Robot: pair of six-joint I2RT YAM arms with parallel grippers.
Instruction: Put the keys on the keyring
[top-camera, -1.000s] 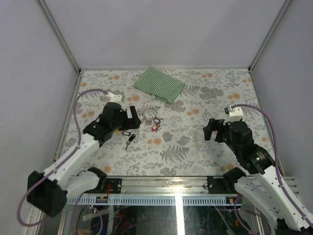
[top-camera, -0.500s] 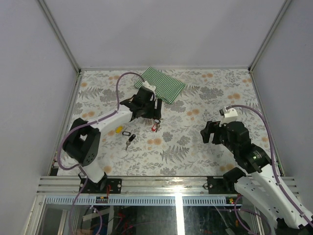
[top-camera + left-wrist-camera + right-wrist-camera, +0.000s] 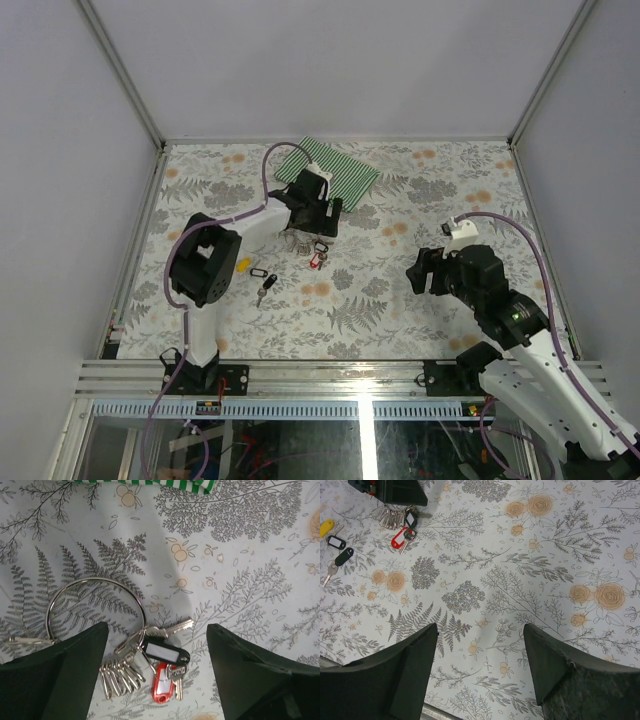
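The keyring (image 3: 95,611) lies on the floral table: a big silver wire ring with a bunch of small rings (image 3: 117,674), a red tag (image 3: 162,686), a black tag (image 3: 167,652) and a silver key (image 3: 172,628). My left gripper (image 3: 156,630) is open just above it, one finger on each side; it also shows in the top view (image 3: 318,218). Loose keys lie to the left: a yellow tag (image 3: 241,265) and black tags with a small key (image 3: 264,282). My right gripper (image 3: 425,270) is open and empty, far right of them.
A green-and-white striped cloth (image 3: 328,172) lies at the back, just beyond the keyring. The right wrist view shows the keyring (image 3: 395,517), the yellow tag (image 3: 326,527) and the black tags (image 3: 340,550) far off at top left. Metal rail along the near edge (image 3: 350,375).
My left arm has swung from the left side toward the back middle, and its gripper now sits over the keyring. The right gripper has drifted slightly left. The keys have not moved.
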